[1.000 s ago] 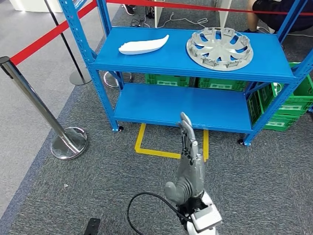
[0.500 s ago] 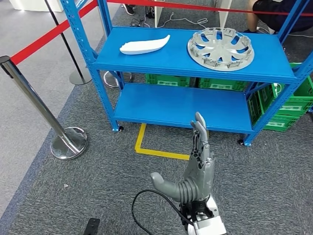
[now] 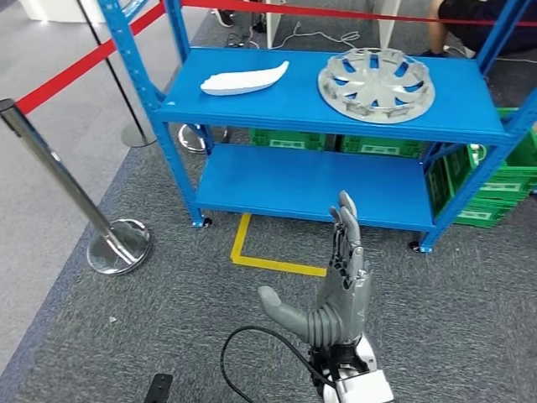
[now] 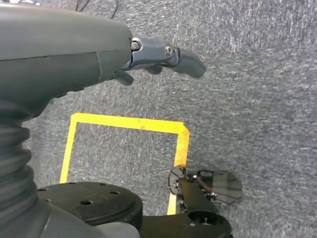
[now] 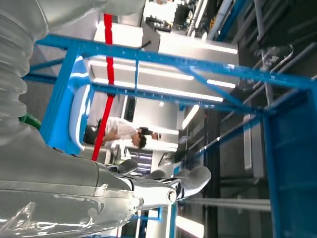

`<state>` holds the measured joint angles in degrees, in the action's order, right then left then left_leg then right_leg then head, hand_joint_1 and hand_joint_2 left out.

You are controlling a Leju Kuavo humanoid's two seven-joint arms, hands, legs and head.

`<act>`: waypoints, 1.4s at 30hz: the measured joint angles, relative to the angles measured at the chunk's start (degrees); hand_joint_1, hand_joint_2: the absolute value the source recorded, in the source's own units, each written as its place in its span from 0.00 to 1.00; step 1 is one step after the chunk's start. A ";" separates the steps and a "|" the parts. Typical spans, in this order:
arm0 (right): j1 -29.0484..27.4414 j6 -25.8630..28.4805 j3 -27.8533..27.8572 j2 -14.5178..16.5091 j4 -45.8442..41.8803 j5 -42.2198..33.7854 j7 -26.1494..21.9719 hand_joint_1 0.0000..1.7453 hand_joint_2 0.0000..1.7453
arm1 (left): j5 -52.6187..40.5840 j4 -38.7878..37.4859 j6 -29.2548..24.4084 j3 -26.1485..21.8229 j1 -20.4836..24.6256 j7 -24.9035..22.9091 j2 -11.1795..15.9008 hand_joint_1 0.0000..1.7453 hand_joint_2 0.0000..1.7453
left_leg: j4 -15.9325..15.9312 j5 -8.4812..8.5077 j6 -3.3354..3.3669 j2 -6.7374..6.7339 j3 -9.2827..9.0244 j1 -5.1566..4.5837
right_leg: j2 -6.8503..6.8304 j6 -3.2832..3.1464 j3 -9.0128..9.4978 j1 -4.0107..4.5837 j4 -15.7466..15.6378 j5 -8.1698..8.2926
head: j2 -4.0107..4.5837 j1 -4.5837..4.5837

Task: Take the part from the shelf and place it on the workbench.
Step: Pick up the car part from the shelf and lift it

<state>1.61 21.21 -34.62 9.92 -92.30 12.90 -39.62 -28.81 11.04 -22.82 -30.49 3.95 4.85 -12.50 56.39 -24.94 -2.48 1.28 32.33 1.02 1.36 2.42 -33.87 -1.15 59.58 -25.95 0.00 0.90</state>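
Right hand (image 3: 339, 290) raised a touch higher than a second ago, thumb now swung wide, fingers apart and holding nothing. Silver spoked wheel cover (image 3: 376, 84) untouched on the blue metal shelf (image 3: 304, 105) top (white curved panel (image 3: 243, 81) alongside). Reach only beginning. Left hand (image 4: 164, 54) hanging low, fingers apparently apart.

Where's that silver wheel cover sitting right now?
In the head view, the wheel cover lies flat on the right side of the blue shelf's top level, right of the white part.
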 joint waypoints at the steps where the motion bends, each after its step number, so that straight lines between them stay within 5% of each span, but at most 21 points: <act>1: 0.01 -0.02 -0.03 0.00 0.01 -0.03 0.19 0.00 0.00 | 0.00 0.00 0.12 0.00 -0.01 0.00 -0.01 0.00 1.00 | -0.04 -0.07 -0.26 -0.03 -0.02 0.10 | -0.01 -0.46 -0.05 0.03 0.04 0.02 | 0.00 0.11; 3: 0.03 0.11 -0.08 0.00 0.03 -0.16 0.99 0.00 0.00 | 0.00 0.00 0.20 -0.02 0.04 0.00 -0.02 0.00 1.00 | 2.03 -1.64 -0.68 -0.28 0.96 0.18 | -0.16 -1.28 -0.03 0.00 0.00 0.08 | 0.00 0.26; 6: 0.00 3.31 0.03 0.05 0.21 0.61 2.25 0.00 0.00 | 0.13 0.00 0.02 -0.30 0.05 -0.05 -0.07 0.00 1.00 | 12.72 -6.70 -0.89 -0.52 6.27 0.10 | -0.56 -1.85 -0.05 0.09 -0.05 0.04 | 0.00 0.53; 8: -0.06 8.93 0.30 0.22 0.48 2.62 2.34 0.00 0.00 | 0.24 0.00 -0.19 -0.71 -0.06 -0.20 -0.09 0.00 1.00 | 16.81 -7.18 -0.72 -0.52 8.56 0.04 | -0.69 -1.94 -0.04 0.22 -0.04 0.00 | 0.00 0.53; 9: -0.11 11.85 0.44 0.33 0.58 3.54 2.31 0.00 0.00 | 0.23 0.00 -0.27 -0.89 -0.09 -0.31 -0.10 0.00 1.00 | 15.70 -5.83 -0.55 -0.53 8.18 0.01 | -0.70 -1.94 0.01 0.25 -0.04 -0.02 | 0.00 0.52; 12: -0.19 16.13 0.66 0.56 0.75 4.72 2.44 0.00 0.00 | 0.19 0.00 -0.39 -1.15 0.01 -0.54 -0.19 0.00 1.00 | 4.84 -0.45 0.07 -0.75 3.05 -0.12 | -0.62 -1.59 0.11 0.43 0.05 -0.18 | 0.00 0.64; 14: -0.21 16.43 0.76 0.59 0.83 4.96 2.48 0.00 0.00 | 0.18 0.00 -0.41 -1.33 0.19 -0.61 -0.34 0.00 1.00 | 1.04 0.19 0.32 -0.84 1.34 -0.30 | -0.58 -0.95 0.01 0.61 -0.05 -0.19 | 0.00 0.67; 17: -0.22 16.51 0.90 0.59 0.93 5.08 2.48 0.00 0.00 | 0.17 0.00 -0.45 -1.48 0.07 -0.69 -0.51 0.00 1.00 | 0.47 0.24 1.16 -0.71 1.15 -0.28 | -0.68 0.15 0.00 0.48 -0.23 -0.40 | 0.00 0.57; 19: -0.23 16.47 1.03 0.59 0.97 4.72 2.83 0.00 0.00 | 0.17 0.00 -0.50 -1.52 0.04 -0.70 -0.57 0.00 1.00 | 0.20 0.38 1.79 -0.70 0.92 -0.12 | -0.82 0.62 -1.55 0.44 3.23 -2.64 | 0.00 0.28; 22: -0.20 16.25 1.09 0.57 1.21 3.31 4.56 0.00 0.00 | 0.16 0.00 -0.53 -1.71 0.03 -0.70 -0.62 0.00 1.00 | 0.22 0.27 2.19 -0.71 0.86 -0.36 | -0.90 0.93 -6.78 0.47 14.06 -7.31 | 0.00 -0.05; 24: -0.10 16.14 1.08 0.51 1.50 3.09 5.67 0.00 0.00 | 0.02 0.00 -0.51 -1.97 0.00 -0.61 -0.62 0.00 1.00 | 0.24 0.17 2.26 -0.64 0.71 -0.51 | -0.90 0.83 -7.24 0.49 14.60 -6.10 | 0.00 -0.06; 26: -0.02 16.17 1.05 0.48 1.70 3.27 6.07 0.00 0.00 | 0.17 0.02 0.13 -2.25 0.00 0.75 -0.64 0.00 1.00 | 0.29 -0.02 2.07 -0.46 0.41 -0.53 | -0.90 0.56 -3.73 0.49 7.27 -2.09 | 0.00 -0.08; 28: -0.05 16.27 1.02 0.45 1.78 3.52 6.07 0.00 0.00 | 1.00 0.11 2.93 -2.62 -0.01 5.30 -0.67 0.00 0.50 | 0.53 -0.23 1.57 -0.29 0.37 -0.73 | -0.82 0.15 -0.60 0.55 1.03 0.01 | 0.00 -0.04; 30: -0.11 16.30 0.98 0.42 1.81 3.94 5.90 0.00 0.00 | 1.68 0.20 7.02 -2.97 -0.03 11.51 -0.65 0.00 0.00 | 0.51 -0.17 0.99 -0.22 0.46 -0.84 | -0.65 -0.42 -0.03 0.74 -0.19 0.04 | 0.00 0.08; 33: -0.15 15.81 0.98 0.37 1.79 4.70 5.77 0.00 0.00 | 2.87 0.23 10.33 -3.55 0.10 16.42 -0.66 0.00 0.00 | 1.19 -0.99 0.02 -0.37 0.76 -0.64 | -0.62 -1.49 -0.04 0.59 -0.42 0.32 | 0.00 0.25; 37: -0.14 11.20 0.97 0.16 1.93 3.66 8.66 0.00 0.00 | 7.01 0.24 15.19 -5.83 -0.03 16.81 -0.60 0.00 0.00 | 13.91 -7.22 -0.77 -0.56 6.88 -0.50 | -0.74 -2.09 -0.05 0.43 -0.53 0.37 | 0.00 0.62; 38: -0.12 9.54 0.95 0.08 2.05 3.16 9.47 0.00 0.00 | 7.89 0.24 16.61 -6.60 -0.11 16.68 -0.56 0.00 0.00 | 15.94 -7.48 -0.80 -0.56 7.99 -0.50 | -0.73 -2.10 -0.06 0.44 -0.53 0.36 | 0.00 0.63; 40: -0.07 7.41 0.87 0.00 2.27 2.69 9.90 0.00 0.00 | 8.81 0.24 18.79 -7.98 -0.20 16.50 -0.51 0.00 0.00 | 13.92 -5.00 -0.71 -0.58 7.29 -0.49 | -0.70 -2.06 0.00 0.41 -0.52 0.34 | 0.00 0.64; 42: -0.05 7.15 0.80 0.00 2.35 2.73 9.29 0.00 0.00 | 9.01 0.24 19.76 -8.95 -0.16 16.53 -0.49 0.00 0.00 | 6.32 -1.27 -0.54 -0.71 3.57 -0.53 | -0.67 -1.77 0.11 0.46 -0.46 0.22 | 0.00 0.67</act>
<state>1.57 28.35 -33.82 9.92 -89.95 15.63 -30.32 -19.80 11.28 -3.06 -39.44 3.78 21.39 -12.99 62.71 -26.21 -3.03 0.58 35.90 0.49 0.69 0.65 -33.76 -0.69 59.12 -25.73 0.00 1.56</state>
